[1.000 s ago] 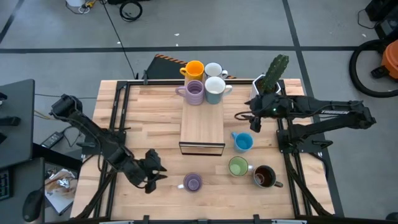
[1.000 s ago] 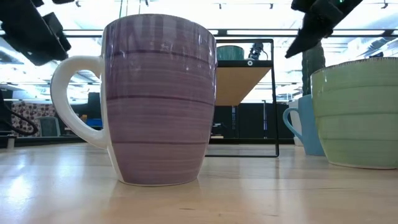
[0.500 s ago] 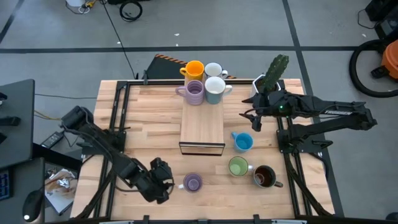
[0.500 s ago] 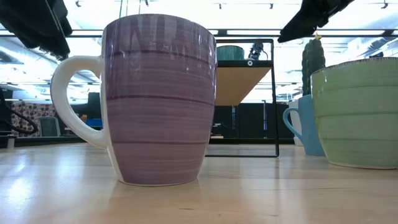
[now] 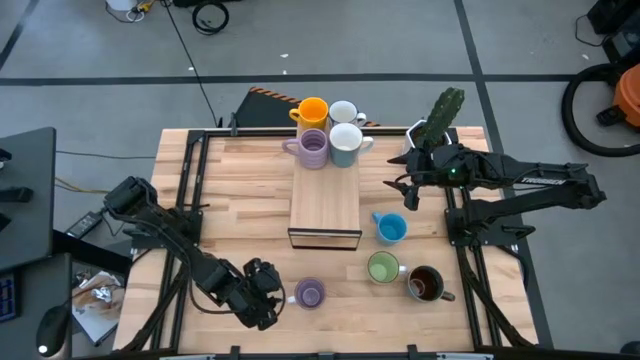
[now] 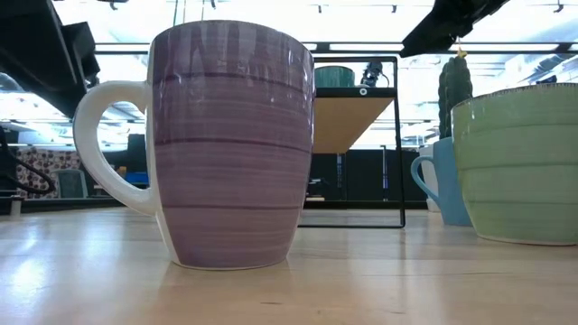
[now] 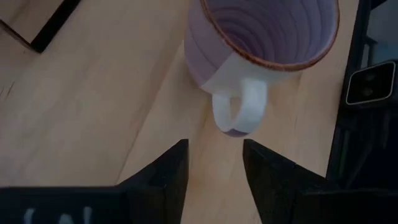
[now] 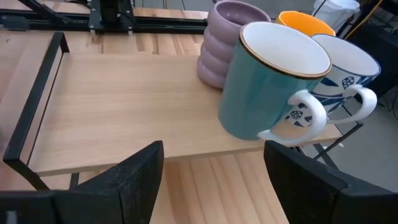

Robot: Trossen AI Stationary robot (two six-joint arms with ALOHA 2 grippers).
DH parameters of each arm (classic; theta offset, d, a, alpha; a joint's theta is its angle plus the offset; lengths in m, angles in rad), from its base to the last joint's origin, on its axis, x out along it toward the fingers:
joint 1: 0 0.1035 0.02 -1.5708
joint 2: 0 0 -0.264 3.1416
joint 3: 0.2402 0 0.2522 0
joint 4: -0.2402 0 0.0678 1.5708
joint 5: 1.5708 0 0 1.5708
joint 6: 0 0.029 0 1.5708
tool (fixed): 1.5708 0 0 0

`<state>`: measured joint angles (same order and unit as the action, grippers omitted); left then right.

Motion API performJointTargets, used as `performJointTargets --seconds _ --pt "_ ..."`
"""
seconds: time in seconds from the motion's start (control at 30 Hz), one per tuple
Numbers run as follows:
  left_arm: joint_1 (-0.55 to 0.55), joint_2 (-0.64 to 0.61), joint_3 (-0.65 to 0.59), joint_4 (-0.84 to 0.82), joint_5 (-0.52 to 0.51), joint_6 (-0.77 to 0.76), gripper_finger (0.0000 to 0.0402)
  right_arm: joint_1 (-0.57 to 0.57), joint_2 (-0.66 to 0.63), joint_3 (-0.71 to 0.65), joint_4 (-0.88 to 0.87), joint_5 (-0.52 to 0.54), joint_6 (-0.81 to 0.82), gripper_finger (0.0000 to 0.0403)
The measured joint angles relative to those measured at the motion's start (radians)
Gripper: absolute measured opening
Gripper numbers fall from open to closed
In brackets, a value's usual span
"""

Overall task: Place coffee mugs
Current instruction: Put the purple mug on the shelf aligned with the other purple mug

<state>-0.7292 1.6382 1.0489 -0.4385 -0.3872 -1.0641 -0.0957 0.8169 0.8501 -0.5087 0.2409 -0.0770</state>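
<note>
A purple mug point(image 5: 309, 293) with a white handle point(image 7: 238, 111) stands upright near the table's front edge; it fills the low view point(image 6: 226, 144). My left gripper point(image 5: 264, 292) is open just left of it, and its fingers point(image 7: 173, 169) point at the handle without touching it. My right gripper point(image 5: 403, 188) is open and empty, right of a wooden shelf point(image 5: 325, 205). At the shelf's far end stand an orange mug point(image 5: 313, 110), a white patterned mug point(image 8: 349, 67), a ribbed purple mug point(image 8: 222, 43) and a teal-and-white mug point(image 8: 264, 87). A blue mug point(image 5: 390, 228), a green mug point(image 5: 382, 267) and a dark brown mug point(image 5: 425, 284) stand on the table.
A white pot with a green cactus point(image 5: 438, 122) stands at the back right, just beyond my right arm. Black frame rails point(image 5: 190, 200) run along the table's left and right sides. Bare wood lies left of the shelf point(image 5: 240, 200).
My left gripper has gone toward the table's right edge and a little toward the near edge, closing on the purple mug's handle side. My right gripper has risen a little. No mug has moved.
</note>
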Motion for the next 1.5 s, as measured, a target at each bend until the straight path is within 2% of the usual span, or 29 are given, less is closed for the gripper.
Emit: performJointTargets --seconds 0.2,0.3,0.4,0.63,1.5 --pt "0.039 0.000 0.000 0.000 0.040 0.001 0.0224 0.000 0.000 0.000 0.000 -0.005 -0.005 0.0283" --pt "0.057 0.000 0.000 0.000 0.059 0.007 0.0238 0.000 0.000 0.000 -0.001 -0.021 -0.002 0.0283" --pt "0.064 0.000 0.000 0.015 0.071 0.037 0.0236 0.000 0.000 0.000 -0.001 -0.035 0.002 0.0283" --pt "0.064 -0.002 0.000 0.043 0.181 0.107 0.0216 0.000 0.000 0.000 -0.001 -0.036 0.013 0.0283" --pt "0.051 0.001 -0.001 0.110 0.119 0.153 0.0191 0.000 0.000 0.000 -0.001 -0.078 0.049 0.0283"
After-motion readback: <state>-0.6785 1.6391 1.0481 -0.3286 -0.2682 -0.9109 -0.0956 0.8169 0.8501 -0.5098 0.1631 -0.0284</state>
